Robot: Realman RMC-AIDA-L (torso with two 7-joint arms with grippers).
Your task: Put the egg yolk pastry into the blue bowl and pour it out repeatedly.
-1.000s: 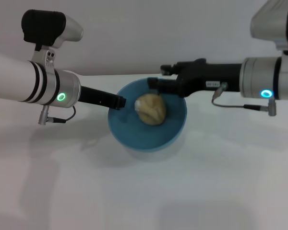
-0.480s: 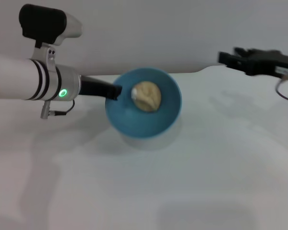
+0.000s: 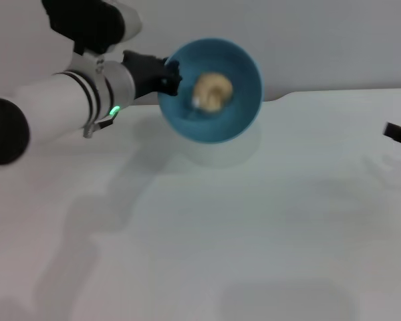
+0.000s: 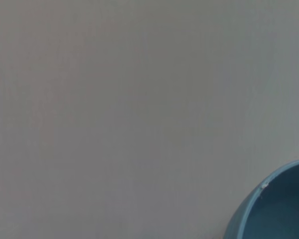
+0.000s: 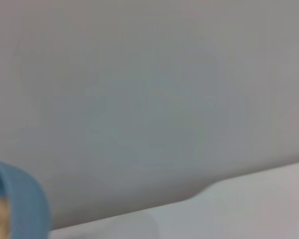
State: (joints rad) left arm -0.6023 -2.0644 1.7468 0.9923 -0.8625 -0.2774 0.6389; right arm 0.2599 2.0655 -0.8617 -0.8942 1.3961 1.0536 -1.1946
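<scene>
Left gripper point(image 3: 168, 75) pinched the rim of one blue bowl point(image 3: 237, 114), held tilted above the white table point(image 3: 254, 234); one egg yolk pastry point(image 3: 212, 91) sat inside. Right gripper point(image 3: 399, 133) at far right edge, fingers unclear.

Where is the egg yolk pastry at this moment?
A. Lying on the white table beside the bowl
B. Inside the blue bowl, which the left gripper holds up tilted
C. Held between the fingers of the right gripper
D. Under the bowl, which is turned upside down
B. In the head view the egg yolk pastry sits inside the blue bowl, which the left gripper holds by its rim, lifted and tipped so its inside faces the camera.
</scene>
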